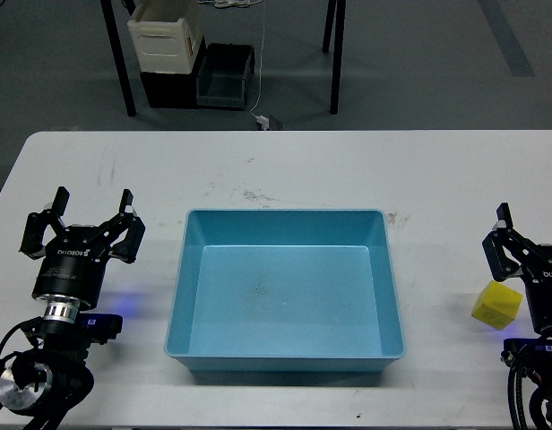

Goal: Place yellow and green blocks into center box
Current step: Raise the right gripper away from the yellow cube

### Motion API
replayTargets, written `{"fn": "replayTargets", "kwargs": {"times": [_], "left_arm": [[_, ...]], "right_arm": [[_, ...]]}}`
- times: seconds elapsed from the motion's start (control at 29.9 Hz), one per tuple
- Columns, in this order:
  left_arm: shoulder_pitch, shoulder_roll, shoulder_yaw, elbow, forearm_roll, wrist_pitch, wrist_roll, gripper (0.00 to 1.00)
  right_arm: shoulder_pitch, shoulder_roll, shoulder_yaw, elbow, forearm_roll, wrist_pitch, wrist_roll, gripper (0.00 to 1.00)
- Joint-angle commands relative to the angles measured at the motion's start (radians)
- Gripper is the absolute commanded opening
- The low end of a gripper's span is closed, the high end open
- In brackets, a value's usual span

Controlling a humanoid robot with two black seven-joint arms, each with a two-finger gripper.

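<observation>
Head view, single frame. Our left gripper (90, 208) sits at about 9 o'clock from the light-blue tray (285, 358), hovering over the white table (285, 166), well apart from the tray's left wall. Its two black fingers stand clearly spread, tips pointing away from us, with nothing between them.

Our right gripper (507, 235) is at about 3 o'clock from the tray, close to the right edge of the view. Only part of it shows: one dark finger structure is visible, the rest is cut off by the frame edge, so we cannot tell whether it is spread or pressed together.

The yellow block (497, 305) lies on the table at roughly 3 o'clock from the tray centre, outside the tray and well apart from its right wall. It sits just beside our right arm, below the gripper's visible finger; whether they touch we cannot tell. The block looks slightly tilted.

We cannot locate the green block in this view.

The tray rests centrally on the table, long side facing us, interior bare apart from faint scuff marks.

At 11 o'clock beyond the table, on the floor: a cream bin (166, 36) stacked on a dark crate (224, 79).
</observation>
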Motion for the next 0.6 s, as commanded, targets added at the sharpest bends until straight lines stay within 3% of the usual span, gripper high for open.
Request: {"fn": "replayTargets", "kwargs": {"times": [0.0,0.3,0.43,0.57], "left_arm": [[0.001,0.001,-0.004,0.000,-0.019,0.003,0.004,1.00],[0.001,0.004,-0.001,0.006,-0.017,0.002,-0.010,1.00],[0.003,0.004,-0.007,0.008,-0.017,0.003,-0.012,1.00],[0.003,0.004,-0.007,0.009,-0.016,0.005,-0.012,1.00]], "right_arm": [[0.001,0.000,-0.002,0.000,-0.001,0.000,0.000,1.00],[0.021,-0.011,0.015,-0.018,-0.087,0.005,0.003,1.00],[0.093,-0.164,0.067,-0.018,-0.513,0.003,0.021,1.00],[0.161,-0.239,0.104,-0.012,-0.952,0.003,0.041,1.00]]}}
